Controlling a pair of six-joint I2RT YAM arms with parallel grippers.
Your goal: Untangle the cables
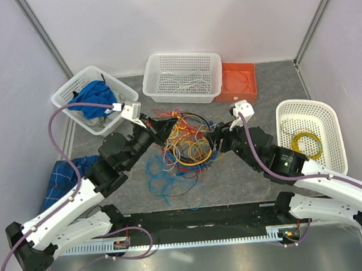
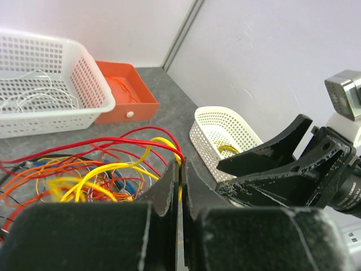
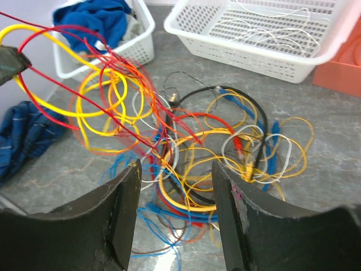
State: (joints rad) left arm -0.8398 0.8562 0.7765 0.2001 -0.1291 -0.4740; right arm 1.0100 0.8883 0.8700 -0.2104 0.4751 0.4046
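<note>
Pinching cables (image 1: 184, 141), left tool (image 2: 180, 172) closed, right tool (image 3: 176, 175) parted, empty

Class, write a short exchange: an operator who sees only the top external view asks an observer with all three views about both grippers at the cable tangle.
Operator: Is the left gripper shut on anything?
Observer: Yes, the left wrist view shows it shut on a yellow cable.
Operator: And the right gripper?
Observer: Open in its wrist view, holding nothing.
Operator: Is the yellow cable lifted?
Observer: The right wrist view shows its loop raised, trailing down into the other cables.
</note>
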